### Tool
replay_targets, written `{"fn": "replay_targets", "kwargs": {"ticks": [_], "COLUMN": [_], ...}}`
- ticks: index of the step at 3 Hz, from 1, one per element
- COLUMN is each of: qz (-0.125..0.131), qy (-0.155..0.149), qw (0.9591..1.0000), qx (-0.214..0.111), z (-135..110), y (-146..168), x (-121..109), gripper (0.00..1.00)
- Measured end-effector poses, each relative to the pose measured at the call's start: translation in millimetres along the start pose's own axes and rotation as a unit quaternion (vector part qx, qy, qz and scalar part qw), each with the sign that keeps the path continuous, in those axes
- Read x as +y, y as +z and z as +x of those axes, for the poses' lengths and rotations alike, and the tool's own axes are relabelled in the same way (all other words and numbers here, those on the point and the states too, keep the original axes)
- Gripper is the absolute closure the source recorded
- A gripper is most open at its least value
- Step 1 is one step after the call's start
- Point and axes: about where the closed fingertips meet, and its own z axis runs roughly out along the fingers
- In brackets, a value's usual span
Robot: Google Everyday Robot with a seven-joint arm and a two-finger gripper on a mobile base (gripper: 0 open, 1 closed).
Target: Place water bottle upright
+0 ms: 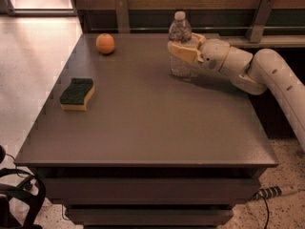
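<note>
The water bottle [179, 32] is clear ribbed plastic with a white cap. It stands upright on the dark table [143, 123], toward the far right. My gripper [183, 51] reaches in from the right on a white arm. Its tan fingers [181, 53] are around the middle of the bottle, which shows above and below them.
An orange [105, 43] sits at the table's far left. A green and yellow sponge [76, 94] lies near the left edge. A rail with metal brackets [259, 18] runs behind the table. A black object [19, 199] is on the floor at the front left.
</note>
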Motion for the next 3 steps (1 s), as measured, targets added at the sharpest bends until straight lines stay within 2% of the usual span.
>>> {"fn": "replay_targets", "kwargs": {"ticks": [2, 3], "qz": [0.013, 0.013], "qy": [0.008, 0.008], "qw": [0.9999, 0.9999], "qx": [0.007, 0.007], "z": [14.4, 11.6], "y": [-8.8, -8.2], "x": [-4.2, -4.4], "gripper": [1.00, 0.84]}}
